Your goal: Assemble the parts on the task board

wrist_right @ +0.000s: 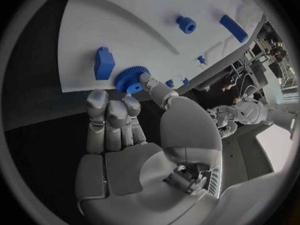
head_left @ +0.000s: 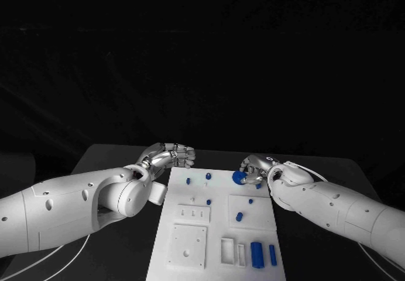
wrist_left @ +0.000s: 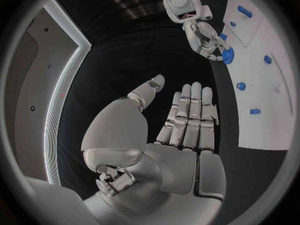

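The black table runs under everything I do, its far edge fading into a dark backdrop at twelve o'clock in the head view. On it, dead centre and running from six toward twelve, lies the white task board, a long plate with raised white blocks and slotted holders on its near half.

My left arm comes in from about eight o'clock. My left hand sits off the board's far left corner, over bare table; in my left wrist view that hand has its fingers straight and side by side with the thumb held apart, and nothing in it.

My right arm comes in from four o'clock. My right hand is at the far right corner of the board, and my right wrist view shows its thumb and a fingertip pinched on a blue gear at the board's edge, the other fingers lying together. The gear shows just to the nine o'clock side of that hand.

A blue block stands just beside the gear. Near the board's six o'clock end lie two long blue parts, side by side. Small blue pegs dot the far half.
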### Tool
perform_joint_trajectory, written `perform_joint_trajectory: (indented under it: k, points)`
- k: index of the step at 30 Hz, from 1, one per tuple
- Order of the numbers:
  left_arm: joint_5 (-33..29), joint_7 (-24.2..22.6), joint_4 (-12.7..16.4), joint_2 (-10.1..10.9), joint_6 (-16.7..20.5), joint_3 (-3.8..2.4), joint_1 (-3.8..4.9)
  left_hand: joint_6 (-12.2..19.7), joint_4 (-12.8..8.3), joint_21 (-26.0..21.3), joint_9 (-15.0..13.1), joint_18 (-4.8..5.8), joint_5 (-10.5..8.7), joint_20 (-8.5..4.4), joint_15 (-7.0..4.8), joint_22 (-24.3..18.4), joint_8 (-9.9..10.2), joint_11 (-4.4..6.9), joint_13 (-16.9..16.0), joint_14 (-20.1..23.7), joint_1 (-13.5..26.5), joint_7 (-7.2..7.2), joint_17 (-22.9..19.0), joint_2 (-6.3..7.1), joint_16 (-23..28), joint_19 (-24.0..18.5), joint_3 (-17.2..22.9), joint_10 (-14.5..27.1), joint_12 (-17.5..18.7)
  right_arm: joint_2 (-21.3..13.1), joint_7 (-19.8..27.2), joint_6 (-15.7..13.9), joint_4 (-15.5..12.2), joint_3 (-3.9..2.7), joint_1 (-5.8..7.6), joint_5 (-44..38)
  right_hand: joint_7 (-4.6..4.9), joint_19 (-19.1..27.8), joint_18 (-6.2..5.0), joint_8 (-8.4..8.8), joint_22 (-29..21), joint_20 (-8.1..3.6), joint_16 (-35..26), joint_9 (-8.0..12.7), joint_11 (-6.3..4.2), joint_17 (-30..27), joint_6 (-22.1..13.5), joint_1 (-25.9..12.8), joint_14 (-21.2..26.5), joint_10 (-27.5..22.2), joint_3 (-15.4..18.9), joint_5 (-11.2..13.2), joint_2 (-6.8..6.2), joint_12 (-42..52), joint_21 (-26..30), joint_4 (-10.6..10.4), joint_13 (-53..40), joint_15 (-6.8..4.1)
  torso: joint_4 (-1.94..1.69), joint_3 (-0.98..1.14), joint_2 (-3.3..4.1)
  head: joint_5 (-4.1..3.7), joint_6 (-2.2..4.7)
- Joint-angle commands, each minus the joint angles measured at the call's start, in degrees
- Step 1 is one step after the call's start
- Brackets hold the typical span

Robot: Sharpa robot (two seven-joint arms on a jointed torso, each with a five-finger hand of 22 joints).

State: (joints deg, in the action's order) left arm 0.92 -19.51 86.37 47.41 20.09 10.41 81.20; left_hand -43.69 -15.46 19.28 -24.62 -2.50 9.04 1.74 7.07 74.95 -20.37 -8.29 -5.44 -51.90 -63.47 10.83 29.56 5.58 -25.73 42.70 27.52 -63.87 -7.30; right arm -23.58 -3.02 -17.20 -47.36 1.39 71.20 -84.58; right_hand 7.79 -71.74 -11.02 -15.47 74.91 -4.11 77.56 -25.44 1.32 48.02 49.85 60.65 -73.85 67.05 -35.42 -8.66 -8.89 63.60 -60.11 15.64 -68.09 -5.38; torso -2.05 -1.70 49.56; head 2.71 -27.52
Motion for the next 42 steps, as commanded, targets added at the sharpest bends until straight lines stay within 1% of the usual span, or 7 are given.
perform_joint_trajectory:
  k: [1,14,21,27,30,36,42]
  points:
    - [0.2,-0.6,0.3,0.0,-0.8,-0.06,0.09,-0.2,-0.3,0.3,0.0,-0.86,-0.39,-0.23,0.18,1.1,0.2,-0.22,0.1,-0.2,0.6,0.17,0.1,0.02,-0.1,-0.1,0.0,0.4,0.3,0.3,0.1,1.3,0.2,0.23,-0.36,-1.6,0.14,0.1,-3.98,-0.32,1.2,-0.11,-0.2,0.0,0.05,0.1,0.6,0.0,0.0,-0.2,-0.4,0.3,0.17,0.3,-0.3,0.0,0.1,0.45,-0.05,-0.01,0.01,0.04,-0.09]
    - [0.5,-0.6,1.0,0.6,-0.7,-0.11,0.12,-0.2,-0.3,0.3,0.0,-0.86,-0.38,-0.25,0.18,1.1,0.3,-0.24,0.1,-0.2,0.6,0.17,0.1,0.04,-0.1,-0.1,0.0,0.4,0.3,0.9,-1.4,0.1,1.4,1.46,-1.43,-5.5,0.20,0.1,-3.98,-0.24,1.2,-0.03,-0.3,0.1,0.11,0.3,0.7,-0.4,0.0,-0.2,-0.5,-0.2,-0.38,0.4,-0.5,0.1,0.3,0.50,-0.03,0.02,0.17,0.28,-0.48]
    - [0.6,-0.5,0.8,0.4,-0.7,-0.11,0.12,-0.1,-0.4,0.3,0.0,-0.86,-0.38,-0.25,0.18,1.1,0.3,-0.24,0.1,-0.2,0.6,0.17,0.1,0.05,-0.1,-0.1,0.0,0.4,0.3,0.9,-1.6,-0.3,1.1,1.73,-1.61,-6.6,0.23,0.1,-3.98,-0.22,1.1,-0.02,-0.4,0.1,0.14,0.4,0.7,-0.7,-0.1,-0.2,-0.4,-0.8,-0.53,0.5,-0.6,0.1,0.4,0.53,0.07,0.05,0.07,0.39,-0.76]
    - [0.6,-0.5,0.7,0.4,-0.6,-0.11,0.12,-0.1,-0.3,0.4,0.0,-0.86,-0.38,-0.24,0.18,1.1,0.3,-0.25,0.1,-0.2,0.6,0.18,0.1,0.04,-0.1,-0.1,0.0,0.4,0.3,0.6,-1.7,-0.2,0.6,1.78,-1.61,-7.1,-0.08,0.0,-3.98,-0.74,1.1,-0.03,-0.5,0.0,-0.16,0.5,1.8,-0.2,-0.2,0.0,-1.2,-0.8,-0.04,0.6,-0.7,0.0,0.5,0.28,0.14,0.06,-0.04,0.35,-0.83]
    - [0.6,-0.5,0.6,0.4,-0.6,-0.11,0.12,-0.1,-0.3,0.4,0.0,-0.86,-0.38,-0.24,0.18,1.1,0.3,-0.26,0.1,-0.2,0.6,0.18,0.1,0.04,-0.1,-0.1,0.0,0.4,0.3,0.6,-1.8,-0.3,0.0,1.79,-1.61,-7.4,-0.29,-0.1,-3.98,-0.94,1.1,-0.02,-0.6,-0.1,-0.35,0.7,2.3,-0.3,-0.2,0.1,-1.7,-2.6,-0.06,0.7,-0.9,-0.1,0.7,0.09,0.09,0.09,-0.05,0.33,-0.75]
    - [0.6,-0.6,0.6,0.6,-0.5,-0.11,0.12,-0.1,-0.3,0.4,0.0,-0.85,-0.38,-0.24,0.18,1.1,0.3,-0.26,0.1,-0.2,0.6,0.18,0.1,0.03,-0.1,-0.1,0.0,0.4,0.3,-0.1,-2.1,-1.5,-1.9,1.78,-1.57,-7.3,-0.50,-0.2,-3.98,-1.26,1.1,-0.01,-0.6,-0.1,-0.54,0.9,3.1,-0.8,-0.3,0.4,-2.1,-4.0,0.21,0.9,-1.1,-0.6,0.9,-0.10,0.02,0.06,-0.04,0.30,-0.71]
    - [0.6,-0.6,0.5,0.7,-0.5,-0.11,0.12,-0.1,-0.3,0.4,0.0,-0.85,-0.37,-0.25,0.17,1.1,0.3,-0.26,0.1,-0.2,0.6,0.18,0.2,0.03,-0.1,-0.1,0.1,0.4,0.4,-0.4,-2.8,-3.3,-3.5,1.76,-0.90,-8.2,-0.54,-0.3,-3.98,-1.08,1.0,-0.09,-0.8,0.0,-0.59,1.1,3.0,-1.4,-0.4,0.5,-2.6,-7.0,0.04,0.9,-1.3,-1.1,1.1,-0.16,-0.06,0.08,0.03,0.51,-0.52]
